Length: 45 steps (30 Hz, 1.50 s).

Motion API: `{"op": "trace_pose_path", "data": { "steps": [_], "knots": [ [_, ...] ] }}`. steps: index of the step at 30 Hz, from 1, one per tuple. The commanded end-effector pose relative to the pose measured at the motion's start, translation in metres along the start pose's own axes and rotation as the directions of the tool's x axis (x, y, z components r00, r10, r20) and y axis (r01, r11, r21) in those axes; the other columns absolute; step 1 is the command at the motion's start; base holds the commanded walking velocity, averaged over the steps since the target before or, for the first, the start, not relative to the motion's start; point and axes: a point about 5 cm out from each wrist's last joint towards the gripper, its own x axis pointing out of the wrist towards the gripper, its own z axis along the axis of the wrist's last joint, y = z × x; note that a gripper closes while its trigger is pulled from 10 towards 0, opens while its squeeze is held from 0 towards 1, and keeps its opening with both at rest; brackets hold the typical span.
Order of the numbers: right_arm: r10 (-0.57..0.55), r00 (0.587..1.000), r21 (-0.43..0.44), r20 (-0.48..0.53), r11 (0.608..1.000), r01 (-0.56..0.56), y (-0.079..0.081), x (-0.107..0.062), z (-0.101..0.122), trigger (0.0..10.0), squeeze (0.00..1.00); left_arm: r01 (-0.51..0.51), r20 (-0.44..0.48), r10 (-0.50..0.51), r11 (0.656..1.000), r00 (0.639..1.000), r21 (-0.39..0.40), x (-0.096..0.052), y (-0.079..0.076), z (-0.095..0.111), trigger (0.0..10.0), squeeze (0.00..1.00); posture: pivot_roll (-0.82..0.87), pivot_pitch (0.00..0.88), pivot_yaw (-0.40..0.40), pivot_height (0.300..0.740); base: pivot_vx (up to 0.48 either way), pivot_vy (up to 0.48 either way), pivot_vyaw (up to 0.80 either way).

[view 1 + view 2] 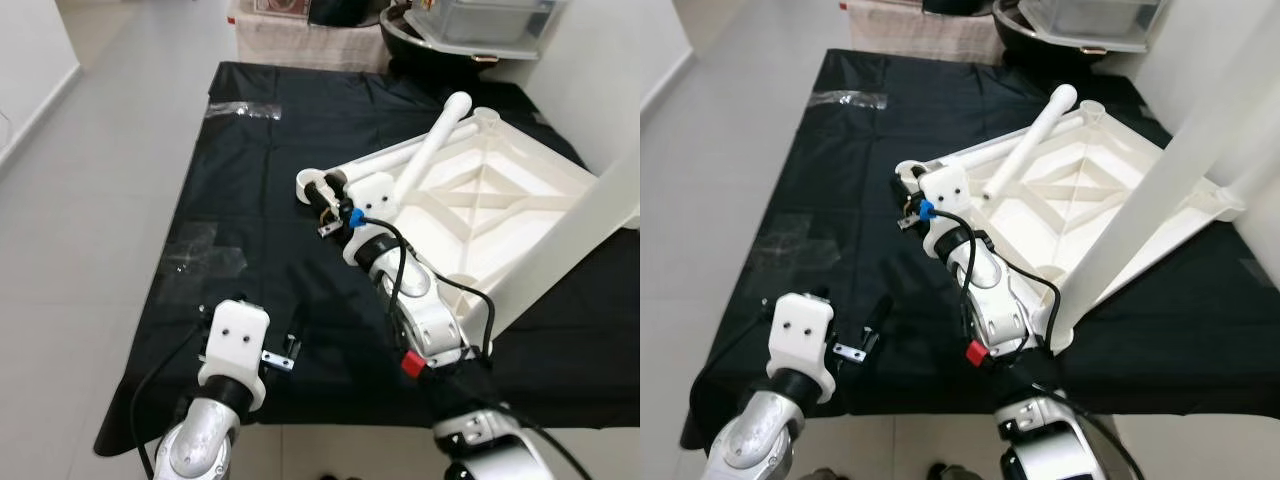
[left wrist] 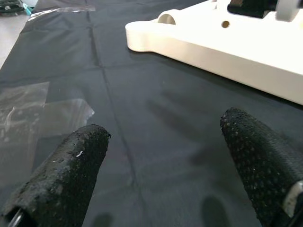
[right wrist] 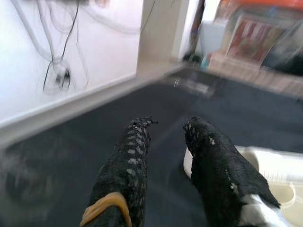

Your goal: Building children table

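The upturned white tabletop (image 1: 500, 190) lies at 1 o'clock on the black cloth (image 1: 250, 200), 2 loose legs (image 1: 432, 145) resting on it, 1 across it toward 1 o'clock, 1 along its far edge. The right gripper (image 1: 325, 205), nearer, hovers by its 9 o'clock corner socket (image 1: 308, 183), fingers narrowly parted, empty. The left gripper (image 2: 165, 161) waits wide open at 7 o'clock.

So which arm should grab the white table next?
Probably the right. Its gripper is already at the table's corner, while the left gripper hovers open over bare black cloth, farther away.
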Motion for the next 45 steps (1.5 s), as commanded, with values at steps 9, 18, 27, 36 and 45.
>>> {"op": "trace_pose_path", "data": {
  "steps": [9,18,27,36,45],
  "knots": [
    [0.034,0.923,-0.179,-0.384,0.978,-0.110,-0.033,0.033,-0.006,10.0,0.00,0.027,-0.020,-0.028,0.999,0.999,-0.024,-0.003,-0.005,0.000,10.0,0.00,0.06,0.190,-0.099,0.740,0.000,0.000,0.00],
    [0.064,0.825,-0.172,-0.561,0.966,-0.191,-0.046,0.033,-0.015,10.0,0.00,0.017,-0.026,-0.018,0.999,1.000,-0.039,-0.007,-0.007,0.001,10.0,0.00,0.05,0.210,-0.116,0.740,0.000,0.000,0.00],
    [0.086,0.821,-0.111,-0.565,0.978,-0.179,-0.063,0.028,-0.010,10.0,1.00,0.022,-0.037,-0.024,0.999,0.999,-0.050,-0.007,-0.009,-0.001,10.0,0.00,0.05,0.205,-0.112,0.740,0.000,0.000,0.00],
    [0.081,0.778,-0.123,-0.623,0.972,-0.200,-0.080,0.017,-0.011,10.0,0.00,0.027,-0.040,-0.028,0.999,0.999,-0.041,-0.005,-0.009,-0.003,10.0,0.00,0.04,0.186,-0.109,0.740,0.000,0.000,0.00],
    [0.180,0.668,-0.063,-0.722,0.944,-0.323,-0.072,0.004,-0.033,10.0,0.00,0.024,-0.034,-0.025,0.999,0.999,-0.036,-0.005,-0.009,-0.003,10.0,0.00,0.04,0.178,-0.114,0.740,0.000,0.000,0.00]
  ]
}}
